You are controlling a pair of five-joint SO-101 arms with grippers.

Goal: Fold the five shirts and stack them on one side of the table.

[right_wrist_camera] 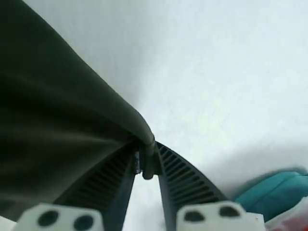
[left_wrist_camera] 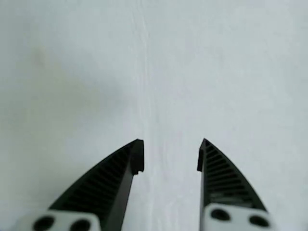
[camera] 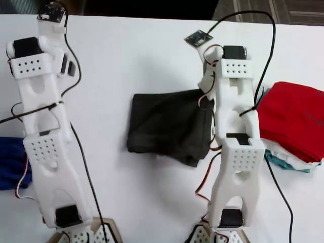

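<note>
A dark folded shirt lies in the middle of the white table. My right gripper is shut on that dark shirt, pinching a fold at its edge; in the high view the right arm stands over the shirt's right side. A stack of folded shirts with a red one on top, white and teal ones below, sits at the table's right. A blue shirt lies at the left edge. My left gripper is open over bare table at the far left.
The left arm stretches along the table's left side. Cables run from the right arm across the table. The teal shirt of the stack lies close by my right gripper.
</note>
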